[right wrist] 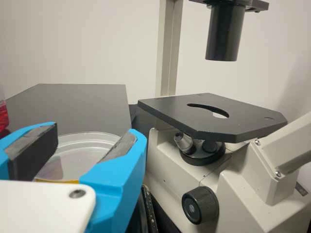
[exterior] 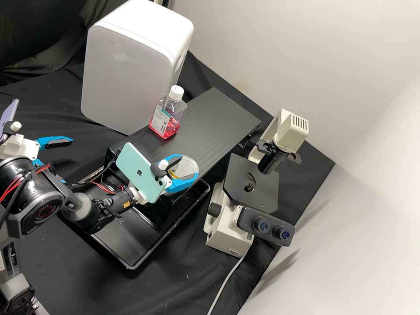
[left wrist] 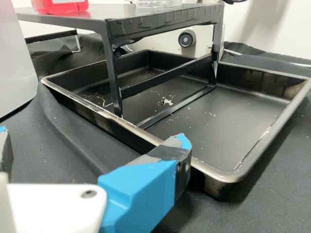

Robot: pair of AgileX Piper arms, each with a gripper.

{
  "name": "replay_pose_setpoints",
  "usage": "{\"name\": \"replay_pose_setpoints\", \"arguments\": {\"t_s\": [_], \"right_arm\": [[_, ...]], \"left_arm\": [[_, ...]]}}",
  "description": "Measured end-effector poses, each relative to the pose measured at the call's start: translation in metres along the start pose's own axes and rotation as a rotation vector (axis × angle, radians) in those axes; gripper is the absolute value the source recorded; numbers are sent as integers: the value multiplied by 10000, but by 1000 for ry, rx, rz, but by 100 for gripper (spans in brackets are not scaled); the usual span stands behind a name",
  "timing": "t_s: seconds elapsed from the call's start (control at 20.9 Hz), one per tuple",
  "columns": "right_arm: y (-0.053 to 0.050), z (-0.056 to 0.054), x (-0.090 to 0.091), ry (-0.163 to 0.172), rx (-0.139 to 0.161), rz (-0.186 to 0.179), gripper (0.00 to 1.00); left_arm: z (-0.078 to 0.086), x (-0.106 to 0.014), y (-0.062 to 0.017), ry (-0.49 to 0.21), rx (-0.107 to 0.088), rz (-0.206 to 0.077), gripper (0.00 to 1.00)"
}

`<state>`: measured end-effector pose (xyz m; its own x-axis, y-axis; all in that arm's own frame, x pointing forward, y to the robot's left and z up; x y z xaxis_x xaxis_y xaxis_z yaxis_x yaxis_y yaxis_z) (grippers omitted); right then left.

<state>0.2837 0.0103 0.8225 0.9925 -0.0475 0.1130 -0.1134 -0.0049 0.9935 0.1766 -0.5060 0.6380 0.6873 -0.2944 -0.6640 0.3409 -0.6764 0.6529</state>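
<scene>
Black-draped bench (exterior: 52,109) bore black tray (exterior: 127,245) below right claw (exterior: 186,168). Microscope (exterior: 227,223) stood just past claw's fingertips. White box (exterior: 131,65) sat well apart.

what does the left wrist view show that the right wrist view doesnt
Left wrist view: the black tray, with the rack's legs standing in it.
Right wrist view: the right gripper's fingers gripping the petri dish, plus the microscope's stage, objectives and condenser.
Both: the black rack top, the red bottle and the microscope's side knob.
</scene>
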Motion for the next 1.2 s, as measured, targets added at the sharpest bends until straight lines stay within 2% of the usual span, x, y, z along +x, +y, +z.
{"name": "replay_pose_setpoints", "arguments": {"t_s": [0.72, 1.2], "right_arm": [[1, 1, 0, -1, 1, 1, 100], [1, 1, 0, -1, 1, 1, 100]], "left_arm": [[-12, 0, 3, 17, -8, 4, 100], [2, 0, 0, 12, 7, 3, 100]]}}
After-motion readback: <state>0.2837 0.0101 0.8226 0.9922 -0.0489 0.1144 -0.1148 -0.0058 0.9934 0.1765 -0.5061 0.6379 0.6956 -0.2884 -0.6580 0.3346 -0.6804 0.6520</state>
